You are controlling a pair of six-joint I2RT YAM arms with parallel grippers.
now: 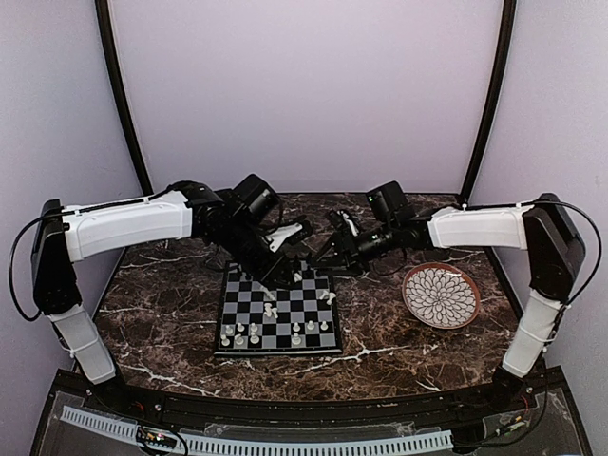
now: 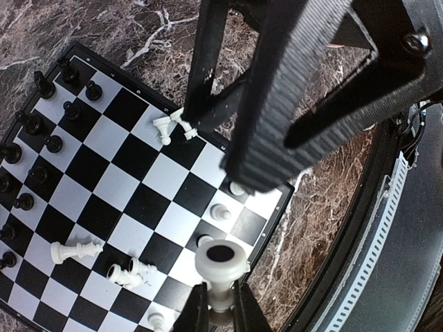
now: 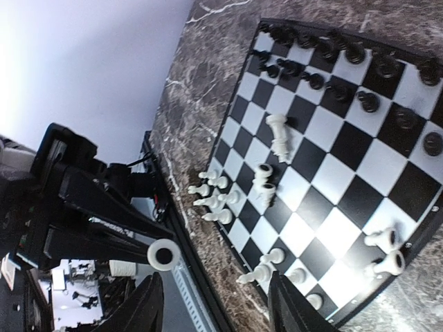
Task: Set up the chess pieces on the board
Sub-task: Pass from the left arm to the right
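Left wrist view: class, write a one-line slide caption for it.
Left end effector shut on a white chess piece over the board edge; black pieces stand, several white ones lie toppled.

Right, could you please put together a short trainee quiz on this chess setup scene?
1. True or false: the right gripper is clamped on a chess piece.
2. The left gripper holds: A) a black piece, B) a white piece, C) nothing.
3. In the top view, on which side of the board does the plate lie?
Key: 1 false, its jaws stand open and empty; 2 B; 3 the right side.
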